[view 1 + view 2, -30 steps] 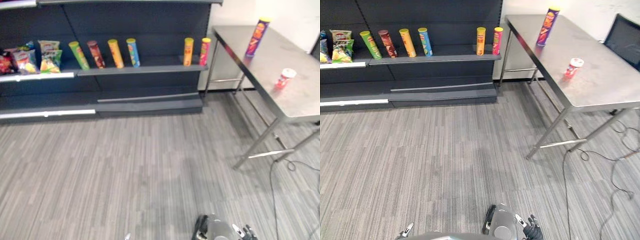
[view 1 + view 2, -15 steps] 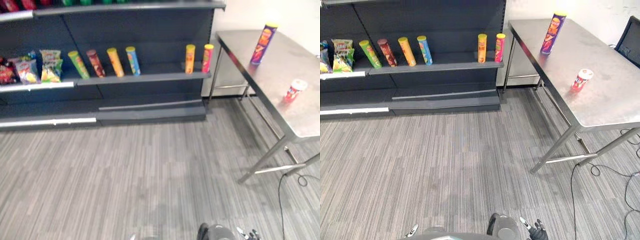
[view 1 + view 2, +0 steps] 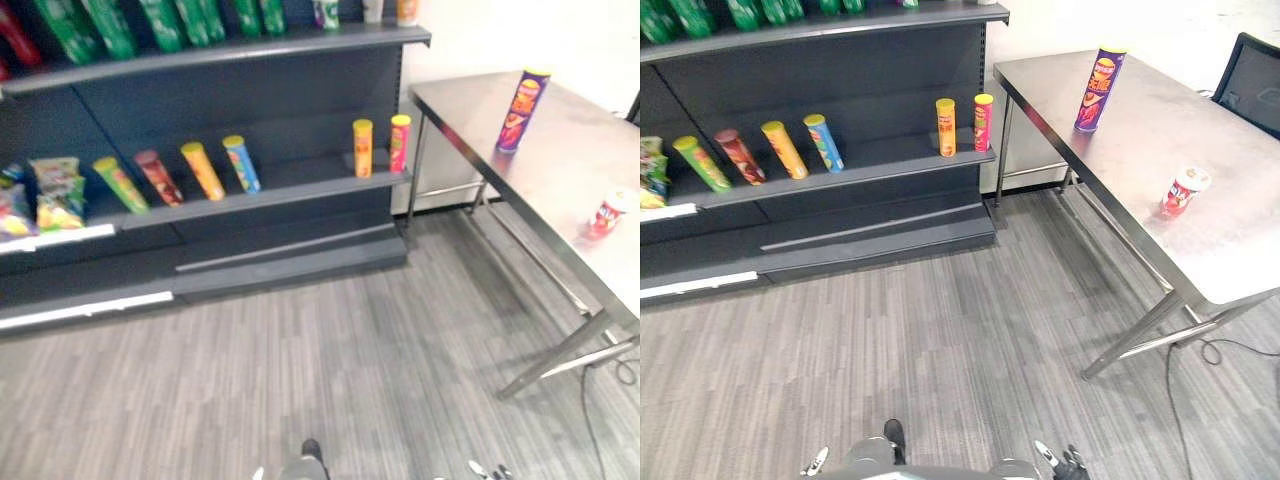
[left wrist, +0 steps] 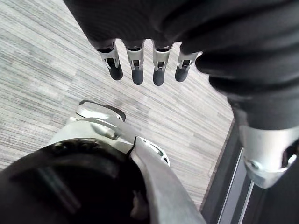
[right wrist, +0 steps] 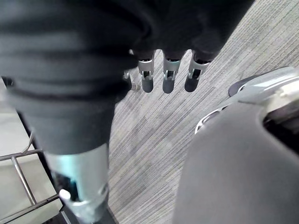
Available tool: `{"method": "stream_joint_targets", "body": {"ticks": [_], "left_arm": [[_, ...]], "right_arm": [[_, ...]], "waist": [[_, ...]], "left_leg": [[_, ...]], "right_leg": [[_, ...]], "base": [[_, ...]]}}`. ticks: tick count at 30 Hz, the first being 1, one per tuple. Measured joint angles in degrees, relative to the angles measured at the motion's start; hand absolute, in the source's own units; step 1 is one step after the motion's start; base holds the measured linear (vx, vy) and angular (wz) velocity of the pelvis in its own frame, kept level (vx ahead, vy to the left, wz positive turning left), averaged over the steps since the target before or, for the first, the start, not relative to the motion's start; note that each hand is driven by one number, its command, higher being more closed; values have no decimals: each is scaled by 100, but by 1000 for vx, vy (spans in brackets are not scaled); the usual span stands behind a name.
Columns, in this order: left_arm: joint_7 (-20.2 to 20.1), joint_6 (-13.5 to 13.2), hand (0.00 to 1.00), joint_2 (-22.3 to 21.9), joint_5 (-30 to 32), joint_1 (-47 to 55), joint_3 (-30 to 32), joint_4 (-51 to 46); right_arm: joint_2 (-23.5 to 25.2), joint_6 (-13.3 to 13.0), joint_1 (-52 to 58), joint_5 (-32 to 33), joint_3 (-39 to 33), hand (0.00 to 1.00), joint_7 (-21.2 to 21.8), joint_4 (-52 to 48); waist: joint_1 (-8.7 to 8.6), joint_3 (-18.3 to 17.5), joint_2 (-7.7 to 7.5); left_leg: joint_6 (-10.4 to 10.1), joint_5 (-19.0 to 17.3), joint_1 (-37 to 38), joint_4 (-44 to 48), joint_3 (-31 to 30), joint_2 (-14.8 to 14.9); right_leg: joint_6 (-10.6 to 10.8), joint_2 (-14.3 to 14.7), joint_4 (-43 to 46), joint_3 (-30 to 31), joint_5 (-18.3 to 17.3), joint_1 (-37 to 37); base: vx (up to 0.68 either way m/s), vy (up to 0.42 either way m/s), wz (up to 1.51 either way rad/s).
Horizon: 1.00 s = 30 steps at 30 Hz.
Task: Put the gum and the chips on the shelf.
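A tall purple chips can point(image 3: 1097, 88) stands upright at the far end of the steel table point(image 3: 1230, 240) on the right. Nearer on that table stands the gum, a small red and white tub point(image 3: 1183, 190). The dark shelf point(image 3: 250, 195) runs along the back left. Both hands hang low by my sides, far from the table. My left hand point(image 4: 137, 65) has straight fingers over the carpet and holds nothing. My right hand point(image 5: 169, 77) hangs the same way, empty. Their fingertips point(image 3: 1065, 462) peek in at the bottom edge of the eye views.
Several chip cans point(image 3: 205, 170) lean on the middle shelf board, and a yellow can point(image 3: 362, 148) and a pink one point(image 3: 399, 143) stand at its right end. Snack bags point(image 3: 55, 192) lie at the left, green bottles point(image 3: 160, 22) above. A black chair point(image 3: 1252, 80) stands behind the table.
The whole picture has shifted: the camera has moved, bringing the upper shelf with green bottles into sight. The cans and the gum have not moved; both hands have.
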Motion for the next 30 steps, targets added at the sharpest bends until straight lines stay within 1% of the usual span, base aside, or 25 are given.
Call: {"method": "stream_joint_targets", "body": {"ticks": [1, 3, 4, 5, 6, 7, 8, 9, 10, 11, 12, 13, 14, 15, 16, 17, 18, 19, 20, 21, 23, 25, 26, 28, 30], "left_arm": [[0, 0, 0, 11, 7, 0, -4, -12], [8, 36, 0, 18, 85, -17, -55, -16], [7, 68, 0, 21, 108, -25, -71, -16], [-1, 188, 0, 49, 107, -68, -150, -2], [1, 301, 0, 56, 109, -120, -217, 25], [1, 345, 0, 54, 114, -130, -223, 36], [0, 387, 0, 77, 119, -134, -224, 31], [0, 404, 0, 89, 124, -133, -225, 31], [8, 447, 0, 98, 138, -122, -223, 32], [9, 464, 0, 93, 222, -87, -231, 26], [11, 464, 0, 96, 259, -74, -241, 24], [30, 463, 0, 147, 275, -64, -252, 22], [67, 478, 0, 187, 274, -85, -263, 34], [172, 504, 0, 185, 272, -108, -283, 36], [219, 507, 0, 178, 263, -98, -290, 38], [236, 511, 0, 196, 231, -84, -292, 39], [236, 503, 0, 273, 217, -50, -257, 16], [234, 501, 0, 325, 222, -39, -234, 9], [254, 508, 0, 192, 230, -106, -210, 122], [239, 489, 0, 85, 241, -105, -247, 154], [235, 445, 0, -16, 245, -106, -260, 154], [233, 443, 0, -20, 237, -104, -258, 155], [216, 445, 0, -12, 238, -104, -258, 155], [192, 447, 0, 13, 241, -115, -256, 161], [189, 462, 0, 34, 244, -154, -257, 175]], "right_arm": [[21, -18, -30, -2, -1, 0, 6, 25], [27, -36, -48, -2, -46, 0, -23, 38], [27, -38, -56, -2, -55, 0, -52, 38], [31, -42, -69, 5, -87, 0, -125, 37], [32, -41, -76, 14, -152, 0, -163, 34], [14, -40, -80, 16, -162, 0, -181, 30], [-28, -33, -83, 12, -179, 0, -188, 16], [-27, -28, -79, 10, -197, 0, -192, 8], [-19, -9, -43, 9, -203, 0, -209, -94], [-20, -8, 0, 10, -199, 0, -205, -126], [-46, -11, -17, 16, -201, 0, -204, -130], [-38, -25, -58, 26, -193, 0, -184, -146], [-38, -26, -102, 30, -145, 0, -140, -151], [-52, -42, -128, 31, -136, 0, -85, -179], [-50, -54, -125, 31, -122, 0, -81, -229], [-26, -76, -79, 31, -83, 0, -81, -298], [47, -158, -1, 31, 7, 0, -78, -358], [85, -183, 21, 31, 39, 0, -74, -369], [-2, -211, -33, 39, 3, 0, -13, -328], [-144, -262, -34, 32, 6, 0, 15, -329], [-193, -251, -60, 29, 0, 0, 45, -308], [-204, -243, -103, 23, 19, 0, 38, -309], [-191, -233, -125, 24, 45, 0, 37, -310], [-193, -226, -118, 29, 62, 0, 37, -309], [-195, -223, -109, 35, 63, 0, 39, -310]], "waist": [[-4, 10, -18], [-12, -6, -27], [-18, -14, -21], [-29, -23, -21], [-31, -49, 26], [-33, -62, 46], [-43, -46, 13], [-54, -36, -7], [-65, -34, -22], [-70, -39, -8], [-77, -33, 18], [-97, -54, 69], [-111, -48, 23], [-142, -32, 47], [-181, -26, 63], [-183, -30, 34], [-139, -34, -155], [-128, -21, -293], [-67, -34, -60], [-106, -28, 86], [-150, -11, 238], [-150, -4, 226], [-130, -10, 183], [-88, -32, 140], [-62, -55, 134]], "left_leg": [[12, -71, 2, 148, 10, 0], [30, -453, 85, 602, 50, -3], [30, -522, 101, 647, 60, -14], [38, -618, 106, 681, 88, -50], [53, -693, 118, 613, 126, -102], [64, -709, 141, 561, 145, -142], [105, -741, 305, 368, 176, -279], [118, -738, 415, 261, 183, -347], [136, -734, 692, 16, 189, -458], [186, -706, 1029, -306, 160, -500], [247, -673, 1162, -456, 178, -468], [303, -680, 1308, -582, 217, -424], [307, -682, 1348, -591, 261, -354], [269, -670, 1421, -607, 329, -200], [254, -673, 1489, -653, 354, -84], [242, -670, 1552, -678, 406, -41], [200, -690, 1672, -690, 491, -174], [120, -743, 1730, -705, 497, -308], [-37, -865, 1870, -767, 582, -169], [-47, -872, 1910, -845, 683, -109], [-127, -922, 1945, -900, 798, -56], [-169, -953, 2012, -908, 945, -43], [-183, -998, 2047, -902, 1047, -40], [-144, -1151, 2095, -828, 1185, 17], [-193, -1355, 2088, -614, 1254, 134]], "right_leg": [[9, -24, 28, 33, 11, 22], [45, -114, 143, 114, 31, 167], [61, -138, 178, 115, 40, 186], [135, -190, 274, 111, 82, 161], [206, -281, 645, 125, 122, -54], [211, -357, 1020, 141, 130, -254], [220, -566, 1880, 227, 251, -658], [191, -676, 2280, 256, 398, -851], [178, -871, 3013, 262, 923, -1167], [101, -959, 3495, 289, 1577, -1368], [-2, -983, 3747, 323, 1793, -1523], [-100, -953, 4113, 188, 1258, -1830], [-224, -921, 4250, -85, 602, -2084], [-339, -722, 4051, -573, 154, -2330], [-424, -533, 3617, -909, 101, -2438], [-414, -371, 2993, -1140, 159, -2486], [-508, -214, 1884, -1232, 808, -2474], [-848, -215, 1543, -1293, 1034, -2463], [-905, -53, 1379, -1340, 901, -2296], [-893, 74, 1278, -1344, 920, -2294], [-884, 181, 1178, -1375, 909, -2312], [-838, 268, 1090, -1397, 852, -2304], [-842, 220, 1119, -1500, 712, -2284], [-857, 49, 1193, -1898, 668, -2180], [-893, 43, 1225, -2048, 646, -2125]], "base": [[293, 121, -20], [191, 69, -12], [179, 65, -7], [152, 72, -3], [171, 90, -3], [128, 95, -3], [106, 78, 0], [144, 107, 5], [162, 127, 3], [176, 129, -5], [222, 111, -15], [180, 44, -17], [215, 4, -17], [205, -47, -13], [218, -53, -10], [229, -68, -16], [236, -94, -21], [288, -107, -51], [249, -64, -53], [164, -15, -54], [57, -6, -30], [-8, -18, -32], [-36, 32, -31], [-24, 50, -33], [24, 27, -26]]}}
